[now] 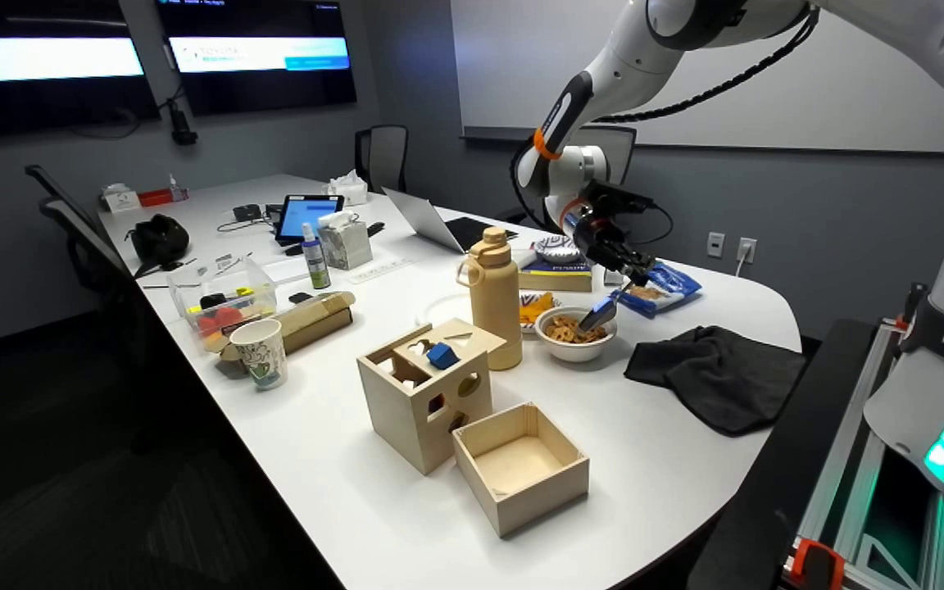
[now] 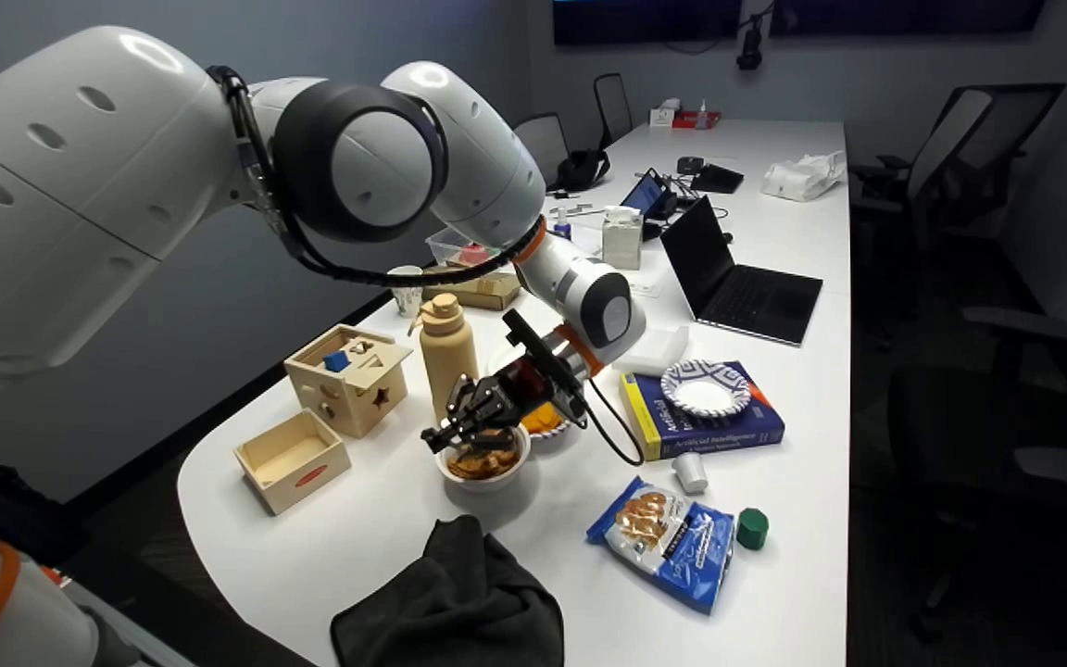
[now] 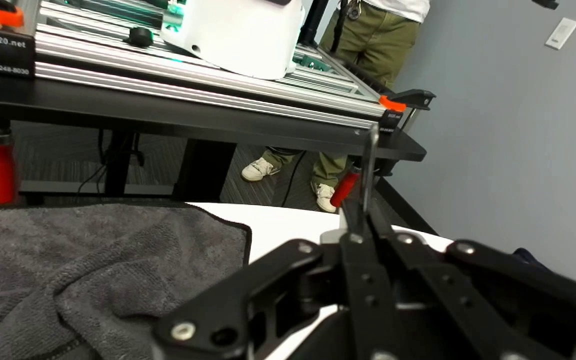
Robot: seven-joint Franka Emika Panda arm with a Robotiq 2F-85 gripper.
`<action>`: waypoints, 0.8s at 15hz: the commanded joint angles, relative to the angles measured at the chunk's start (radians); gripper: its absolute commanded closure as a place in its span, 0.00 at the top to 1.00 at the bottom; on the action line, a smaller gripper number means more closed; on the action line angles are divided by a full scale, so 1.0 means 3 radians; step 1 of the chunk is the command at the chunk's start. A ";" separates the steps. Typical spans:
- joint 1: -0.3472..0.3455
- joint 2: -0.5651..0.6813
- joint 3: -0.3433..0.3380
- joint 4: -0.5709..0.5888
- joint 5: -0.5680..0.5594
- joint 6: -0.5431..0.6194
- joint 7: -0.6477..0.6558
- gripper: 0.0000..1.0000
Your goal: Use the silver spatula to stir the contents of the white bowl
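1. Silver spatula (image 1: 601, 312), pinched in my pincer (image 3: 366, 216): may twist under hard pushing.
2. White bowl (image 1: 576, 352), right of centre in an exterior view: rim contact could slide it, spilling contents (image 1: 564, 329).

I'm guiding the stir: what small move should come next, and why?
I'd probably make a short, gentle sideways sweep of the spatula within the bowl. The gripper is shut on the spatula, and in an exterior view its blade slants down into the bowl, tip at the pieces. How deep it reaches, I can't tell.
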 commanded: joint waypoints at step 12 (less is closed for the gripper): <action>0.0048 0.0090 -0.0046 0.0080 0.0013 -0.0364 0.0392 0.01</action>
